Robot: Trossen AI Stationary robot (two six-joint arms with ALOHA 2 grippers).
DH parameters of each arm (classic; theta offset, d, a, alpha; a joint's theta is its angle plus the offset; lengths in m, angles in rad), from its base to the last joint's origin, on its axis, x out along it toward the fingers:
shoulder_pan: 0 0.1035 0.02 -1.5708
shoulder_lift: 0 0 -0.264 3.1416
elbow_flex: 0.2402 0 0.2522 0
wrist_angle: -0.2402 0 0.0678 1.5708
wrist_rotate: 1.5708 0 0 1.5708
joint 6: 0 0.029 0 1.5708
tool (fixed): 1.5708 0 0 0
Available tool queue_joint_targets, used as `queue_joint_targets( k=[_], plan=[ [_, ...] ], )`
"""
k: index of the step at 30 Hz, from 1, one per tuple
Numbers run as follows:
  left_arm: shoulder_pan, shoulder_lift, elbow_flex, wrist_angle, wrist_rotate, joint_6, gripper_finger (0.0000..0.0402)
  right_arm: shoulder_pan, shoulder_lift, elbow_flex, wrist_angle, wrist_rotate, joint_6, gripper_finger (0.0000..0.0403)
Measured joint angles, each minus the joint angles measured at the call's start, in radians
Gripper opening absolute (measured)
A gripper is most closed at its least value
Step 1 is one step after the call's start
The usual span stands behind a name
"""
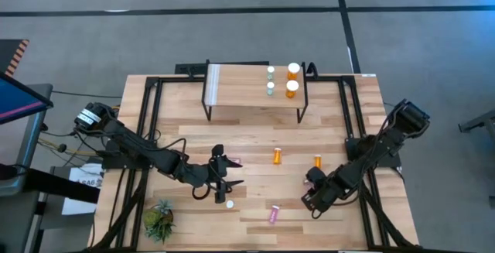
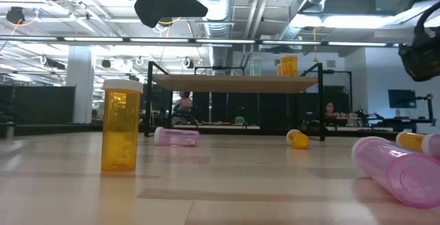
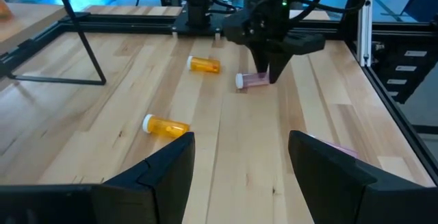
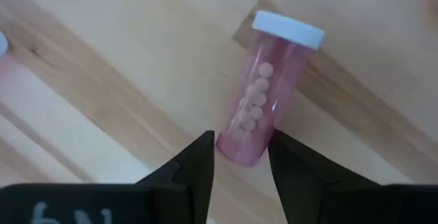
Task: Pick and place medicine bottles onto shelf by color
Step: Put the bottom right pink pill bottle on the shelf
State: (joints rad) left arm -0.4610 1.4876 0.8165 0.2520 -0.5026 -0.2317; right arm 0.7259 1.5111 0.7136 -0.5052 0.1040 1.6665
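**While the right gripper works a pink bottle, the left hangs open**

Starting from the near edge, I see a plant (image 1: 160, 220) at the left corner. A spare pink bottle (image 1: 273, 215) lies on its side toward the right. Just behind them an upright orange bottle (image 2: 120, 132) stands alone, showing only its white cap from above.

Next back, the right gripper (image 4: 243, 148) is down low at the base end of the pink bottle (image 4: 263, 94). That one lies flat on the table with its white cap pointing away from the gripper and its pills showing through the wall. I cannot tell whether the gripper is clamped on it or merely set around it.

Left of that, about mid-table, the left gripper (image 3: 239, 138) hangs over bare wood. Its fingers are spread wide with nothing between them.

A third pink bottle (image 2: 177, 137) lies just beyond the left gripper. Two orange bottles also lie on their sides, one near the centre (image 1: 277, 156) and one further right (image 1: 317, 161).

Farthest off, the shelf (image 1: 240, 90) stands at the back edge. Two orange bottles (image 1: 292, 79) and two teal bottles (image 1: 271, 79) stand upright at its right end, and the orange pair is nearer that end.
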Motion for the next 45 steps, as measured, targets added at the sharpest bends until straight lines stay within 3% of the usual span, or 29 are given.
queue_joint_targets(
  k=[7, 16, 26, 34, 42, 45],
  plan=[
    [0.0, 0.0, 0.0, -0.001, -0.001, 0.0, 0.0224, -0.007, 0.091, 0.048, -0.034, 0.001, -0.039, 0.015],
    [0.0, 0.0, 0.0, -0.005, -0.002, 0.0, 0.0224, -0.021, 0.204, 0.223, -0.257, 0.03, -0.163, 0.0147],
    [-0.005, -0.003, 0.0, -0.01, -0.002, 0.004, 0.0224, -0.007, 0.192, 0.24, -0.245, 0.121, -0.196, 0.0115],
    [-0.01, -0.005, 0.008, -0.008, 0.023, 0.013, 0.0224, 0.041, 0.123, 0.24, -0.202, 0.299, -0.194, 0.0117],
    [-0.07, -0.005, 0.028, 0.171, 0.057, 0.225, 0.0224, 0.116, 0.086, 0.24, 0.007, 0.712, -0.378, 0.0118],
    [-0.082, -0.008, 0.028, 0.197, 0.085, 0.254, 0.0224, 0.12, 0.085, 0.24, 0.107, 0.787, -0.505, 0.0118]
  ],
)
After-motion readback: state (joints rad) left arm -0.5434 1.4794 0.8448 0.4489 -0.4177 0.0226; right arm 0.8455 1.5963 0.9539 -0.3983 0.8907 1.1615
